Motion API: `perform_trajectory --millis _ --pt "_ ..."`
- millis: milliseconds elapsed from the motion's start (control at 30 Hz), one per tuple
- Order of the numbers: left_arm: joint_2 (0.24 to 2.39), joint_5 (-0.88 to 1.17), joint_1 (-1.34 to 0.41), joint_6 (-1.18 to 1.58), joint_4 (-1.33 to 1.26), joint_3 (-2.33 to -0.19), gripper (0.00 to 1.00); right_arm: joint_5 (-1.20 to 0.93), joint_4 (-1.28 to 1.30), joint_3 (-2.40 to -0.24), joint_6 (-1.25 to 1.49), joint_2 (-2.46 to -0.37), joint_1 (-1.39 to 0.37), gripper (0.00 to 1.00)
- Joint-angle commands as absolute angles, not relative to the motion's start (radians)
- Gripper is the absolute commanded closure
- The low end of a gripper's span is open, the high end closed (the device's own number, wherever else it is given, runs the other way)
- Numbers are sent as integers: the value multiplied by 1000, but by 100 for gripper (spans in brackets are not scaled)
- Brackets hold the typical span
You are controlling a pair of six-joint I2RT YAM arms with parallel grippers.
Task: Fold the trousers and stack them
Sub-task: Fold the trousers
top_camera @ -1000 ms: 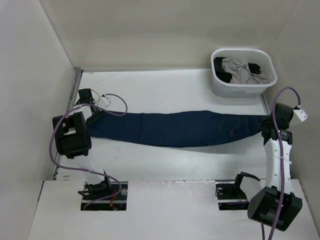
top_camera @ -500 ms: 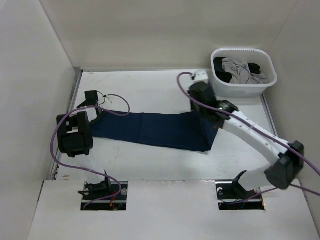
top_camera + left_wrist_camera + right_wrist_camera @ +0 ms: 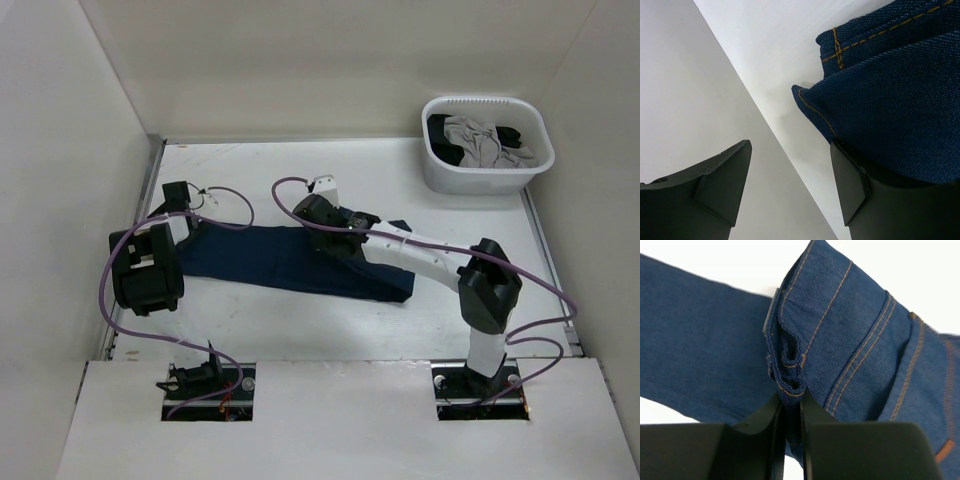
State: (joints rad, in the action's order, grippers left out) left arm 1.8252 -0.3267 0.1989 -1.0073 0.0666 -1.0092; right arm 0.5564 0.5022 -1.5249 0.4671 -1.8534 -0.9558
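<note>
The dark blue denim trousers point(image 3: 270, 262) lie across the table's middle, partly doubled over, with the fold at the right point(image 3: 400, 288). My right gripper point(image 3: 322, 214) hangs over them and is shut on a bunched edge of the waistband point(image 3: 790, 385), lifted above the leg layer point(image 3: 700, 355). A tan patch point(image 3: 944, 450) shows at the lower right of the right wrist view. My left gripper point(image 3: 180, 208) sits at the trousers' left end, open; nothing lies between its fingers point(image 3: 725, 185). The hem point(image 3: 900, 110) rests on the outer side of the right finger.
A white basket point(image 3: 432, 170) stands at the back right with a light grey garment point(image 3: 475, 135) and a black garment point(image 3: 510, 135) in it. The left wall point(image 3: 100, 150) runs close beside the left gripper. Purple cables loop over both arms.
The right arm has swept from the far right edge leftward, carrying the waistband end over the legs and folding about the right third of the trousers over. The left gripper has barely moved.
</note>
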Motion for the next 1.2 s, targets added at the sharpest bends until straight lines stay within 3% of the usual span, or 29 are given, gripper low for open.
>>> perform_trajectory --millis 0,367,467,533,600,733,833,900,967,1033,1100,1167 --pt "1845 -275 226 -963 184 -969 35 520 460 -1577 572 -1847 -967 100" --pt "1867 -272 226 -960 184 -974 35 439 315 -1603 433 -1884 -1047 100" --pt "1870 -270 226 -957 184 -977 35 352 305 -1597 430 -1926 -1048 92" --pt "1870 -270 226 -956 184 -982 35 283 305 -1595 426 -1960 -1048 81" --pt "1870 -270 228 -957 184 -983 35 185 295 -1597 407 -1977 -1048 64" --pt "1858 -270 234 -963 186 -989 35 8 206 -1540 364 -1910 -1045 11" --pt "1845 -270 237 -960 186 -1006 35 -25 152 -1476 377 -1789 -1035 0" --pt "1826 -268 234 -959 195 -1019 35 35 132 -1402 399 -1671 -1009 1" --pt "1798 -262 232 -956 212 -1038 34 173 138 -1298 458 -1550 -955 12" --pt "1763 -253 220 -953 233 -1063 34 270 147 -1180 537 -1447 -875 36" --pt "1718 -244 196 -942 258 -1094 34 313 159 -1053 624 -1363 -748 67" --pt "1662 -221 159 -931 290 -1129 33 284 172 -982 660 -1338 -620 83"
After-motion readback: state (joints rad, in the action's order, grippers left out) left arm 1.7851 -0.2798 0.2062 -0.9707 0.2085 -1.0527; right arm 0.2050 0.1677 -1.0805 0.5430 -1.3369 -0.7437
